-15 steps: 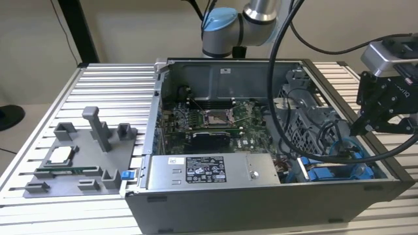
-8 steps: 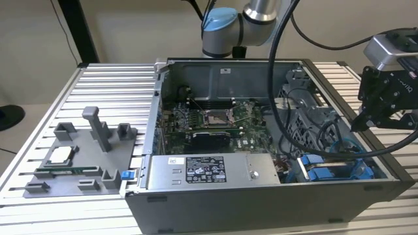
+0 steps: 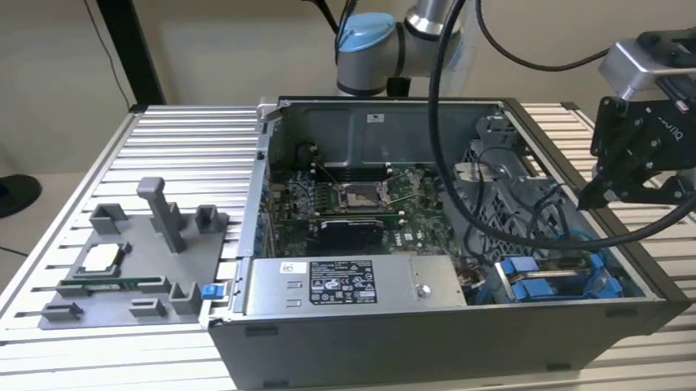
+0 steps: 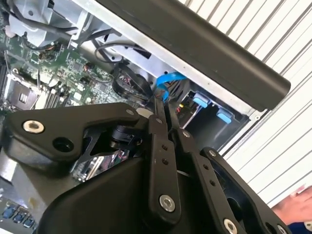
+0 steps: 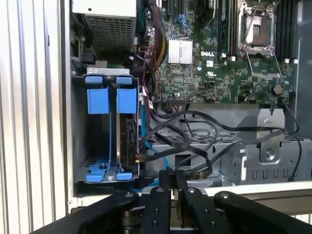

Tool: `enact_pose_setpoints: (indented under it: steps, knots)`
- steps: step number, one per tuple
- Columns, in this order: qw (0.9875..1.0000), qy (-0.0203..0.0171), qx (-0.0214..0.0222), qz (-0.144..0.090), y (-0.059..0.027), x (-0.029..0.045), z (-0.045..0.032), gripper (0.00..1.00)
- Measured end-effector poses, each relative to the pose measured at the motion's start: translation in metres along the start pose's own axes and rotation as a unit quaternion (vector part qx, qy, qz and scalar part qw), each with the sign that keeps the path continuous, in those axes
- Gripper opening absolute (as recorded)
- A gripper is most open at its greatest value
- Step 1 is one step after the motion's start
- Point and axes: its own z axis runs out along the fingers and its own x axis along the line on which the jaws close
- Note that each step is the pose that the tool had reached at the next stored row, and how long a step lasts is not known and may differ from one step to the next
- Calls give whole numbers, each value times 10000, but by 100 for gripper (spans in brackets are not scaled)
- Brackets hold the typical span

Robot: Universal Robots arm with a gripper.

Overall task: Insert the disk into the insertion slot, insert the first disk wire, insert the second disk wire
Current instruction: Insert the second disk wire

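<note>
Sitting in one insertion slot (image 5: 105, 168), one disk (image 5: 127, 141), two blue tabs (image 5: 97, 100), fingers (image 5: 168, 183) clenched, holding a black cable.

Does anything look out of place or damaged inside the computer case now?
Nothing looks damaged. The disk sits upright in the insertion slot, and black cables lie in loose tangled loops beside it. The pincer is above the case edge.

The gripper (image 5: 170, 195) is matt black metal with bright screw heads. The slot (image 5: 105, 141) is grey perforated sheet metal with glossy blue plastic tabs. The disk (image 5: 127, 139) looks dark and smooth. The case (image 3: 435, 334) is matt grey metal; the counter (image 3: 185, 147) is ribbed, brushed aluminium. The tray (image 3: 130, 269) is dull grey plastic.
</note>
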Motion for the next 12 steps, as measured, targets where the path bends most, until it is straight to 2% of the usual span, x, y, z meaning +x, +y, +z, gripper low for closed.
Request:
enact_pose_setpoints:
  steps: [8,12]
  knots:
    - [10000,0,0,0,293,51,-18,0]
    - [10000,2,0,0,341,104,-3,0]
